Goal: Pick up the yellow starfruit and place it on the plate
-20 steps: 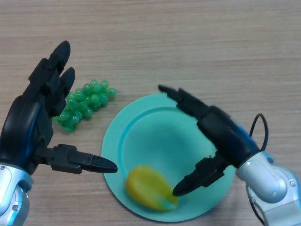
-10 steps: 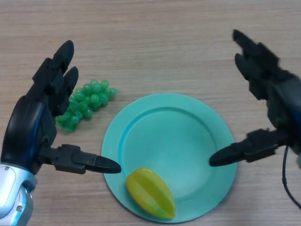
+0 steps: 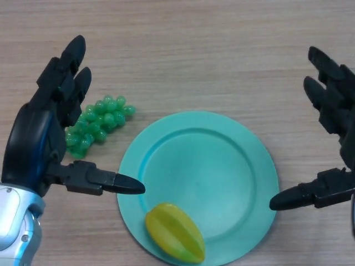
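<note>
One view only, from the head, looking steeply down at the table (image 3: 222,50) from close above; plate (image 3: 222,166) low and centre, left hand (image 3: 39,138) entering at the left edge, right hand (image 3: 335,116) cut by the right edge

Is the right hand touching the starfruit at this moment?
Apart. The head view shows the right hand open at the plate's right edge, with bare plate between it and the starfruit on the near rim.
</note>
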Controlling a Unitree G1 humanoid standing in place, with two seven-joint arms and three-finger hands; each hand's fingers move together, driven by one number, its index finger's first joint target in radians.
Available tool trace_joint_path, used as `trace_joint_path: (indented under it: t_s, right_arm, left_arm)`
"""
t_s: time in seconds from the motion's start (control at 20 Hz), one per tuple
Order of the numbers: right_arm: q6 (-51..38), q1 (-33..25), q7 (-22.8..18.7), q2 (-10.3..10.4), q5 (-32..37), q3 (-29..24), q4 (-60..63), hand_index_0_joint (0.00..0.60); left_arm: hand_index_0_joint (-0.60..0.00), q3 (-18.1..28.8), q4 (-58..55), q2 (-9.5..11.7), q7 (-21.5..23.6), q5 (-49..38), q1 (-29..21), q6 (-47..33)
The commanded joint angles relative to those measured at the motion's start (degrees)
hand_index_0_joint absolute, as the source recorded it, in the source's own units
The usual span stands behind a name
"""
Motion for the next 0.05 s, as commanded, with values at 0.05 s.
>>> trace_joint_path:
  t_s: [0.05]
  right_arm:
    - [-7.7,-1.3,-1.2,-1.4,1.9,-2.6,-4.0,0.0]
  left_arm:
    - [0.0,3.7,-2.0,1.8,0.7,0.8,-1.5,-9.3]
